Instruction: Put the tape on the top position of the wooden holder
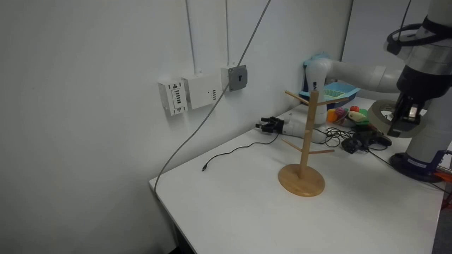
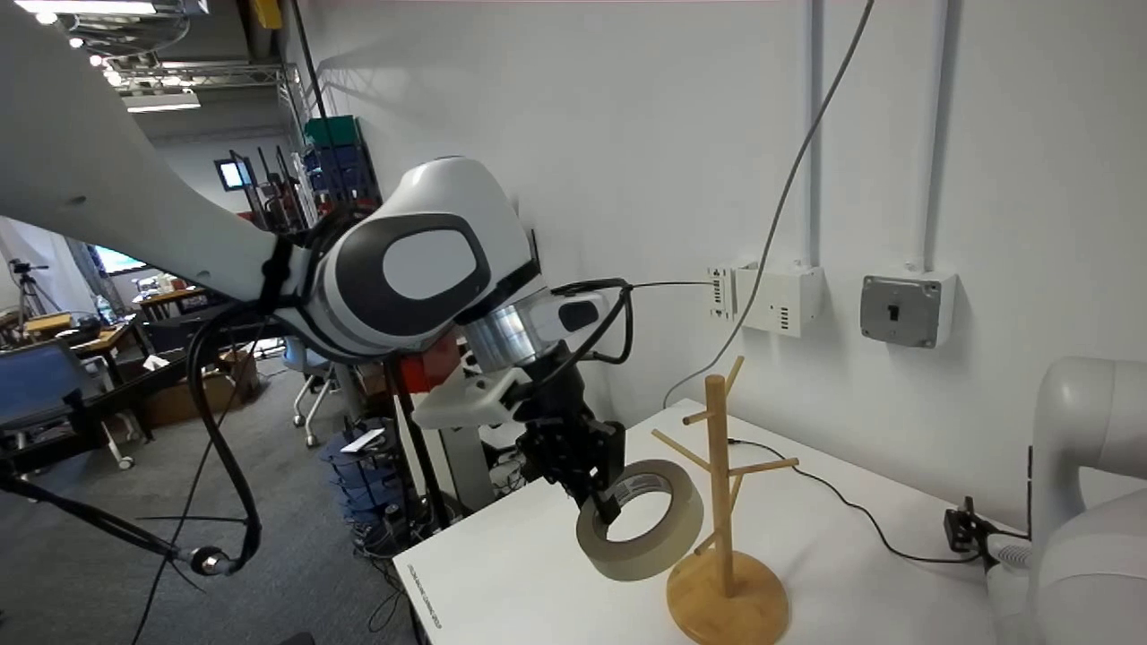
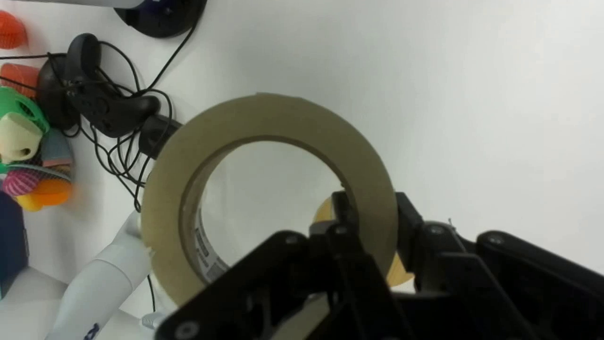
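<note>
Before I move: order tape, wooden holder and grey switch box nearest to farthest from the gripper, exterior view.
1. Tape: held in the gripper.
2. Wooden holder: on the table, right of the tape in an exterior view.
3. Grey switch box: farther right there, on the wall.

In an exterior view, tabletop (image 1: 254, 211) spreads open in front of the wooden holder (image 1: 308, 141), the air above it is free, and a gap parts it from the held tape (image 1: 374, 119). Pegs (image 1: 332, 101) jut out at several heights, hindering side approach. Behind it, a white arm (image 1: 319, 76), cables (image 1: 334, 133) and a controller (image 1: 378, 140) block the way.
</note>
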You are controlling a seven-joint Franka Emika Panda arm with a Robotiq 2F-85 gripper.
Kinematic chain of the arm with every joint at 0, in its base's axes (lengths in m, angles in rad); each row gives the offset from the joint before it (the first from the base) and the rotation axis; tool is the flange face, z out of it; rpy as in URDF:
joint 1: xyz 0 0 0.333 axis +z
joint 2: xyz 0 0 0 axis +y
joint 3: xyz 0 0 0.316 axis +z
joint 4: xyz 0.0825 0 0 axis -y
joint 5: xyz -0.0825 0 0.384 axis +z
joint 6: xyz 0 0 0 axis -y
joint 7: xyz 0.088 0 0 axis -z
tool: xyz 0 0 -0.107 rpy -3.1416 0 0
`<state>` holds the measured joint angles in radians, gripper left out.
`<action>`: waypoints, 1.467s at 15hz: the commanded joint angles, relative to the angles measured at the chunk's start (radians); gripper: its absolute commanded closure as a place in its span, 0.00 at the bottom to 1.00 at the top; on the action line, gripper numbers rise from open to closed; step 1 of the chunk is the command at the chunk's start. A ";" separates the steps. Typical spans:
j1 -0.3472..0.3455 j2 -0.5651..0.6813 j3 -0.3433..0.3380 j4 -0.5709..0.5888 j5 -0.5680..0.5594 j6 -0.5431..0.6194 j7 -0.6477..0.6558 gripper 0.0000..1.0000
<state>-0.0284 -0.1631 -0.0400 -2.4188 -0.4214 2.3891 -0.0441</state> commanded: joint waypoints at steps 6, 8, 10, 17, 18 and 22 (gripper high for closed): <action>-0.031 -0.104 0.005 -0.021 -0.001 0.089 0.005 0.94; -0.032 -0.116 0.005 -0.019 0.001 0.092 0.003 0.94; -0.033 -0.121 0.004 -0.019 0.009 0.099 0.006 0.94; -0.035 -0.079 0.010 -0.021 0.013 0.224 0.055 0.94; -0.037 -0.072 0.011 -0.023 0.012 0.250 0.065 0.94; -0.047 -0.027 0.015 -0.020 0.007 0.342 0.111 0.94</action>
<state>-0.0478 -0.2177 -0.0388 -2.4404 -0.4177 2.6588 0.0376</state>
